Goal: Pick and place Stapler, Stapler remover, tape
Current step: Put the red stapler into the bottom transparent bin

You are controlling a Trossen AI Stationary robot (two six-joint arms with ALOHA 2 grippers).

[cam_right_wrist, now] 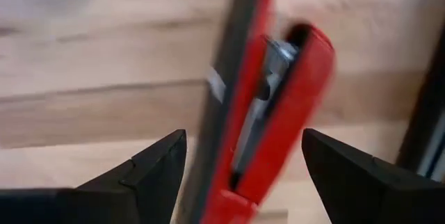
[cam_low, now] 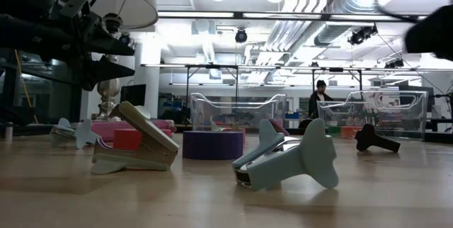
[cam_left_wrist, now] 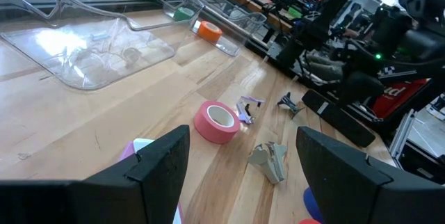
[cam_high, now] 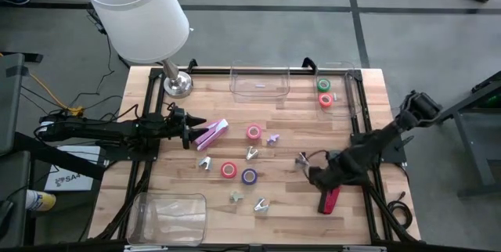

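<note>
The red stapler (cam_right_wrist: pixel 261 99) is a long, glossy body with a dark base and a silvery metal strip showing in the slot between its two halves. It lies on the wooden table (cam_high: pixel 290 205) near the right edge, directly ahead of the right gripper (cam_right_wrist: pixel 243 175), whose jaws stand wide open and empty, one on either side of it. Its long axis runs straight away from the gripper. The left gripper (cam_left_wrist: pixel 243 175) hovers open over the pink stapler (cam_high: pixel 211 132).

Robotics lab, exposed ceiling ducts (cam_low: pixel 333 1), equipment benches, wooden worktable (cam_high: pixel 274 197)
</note>
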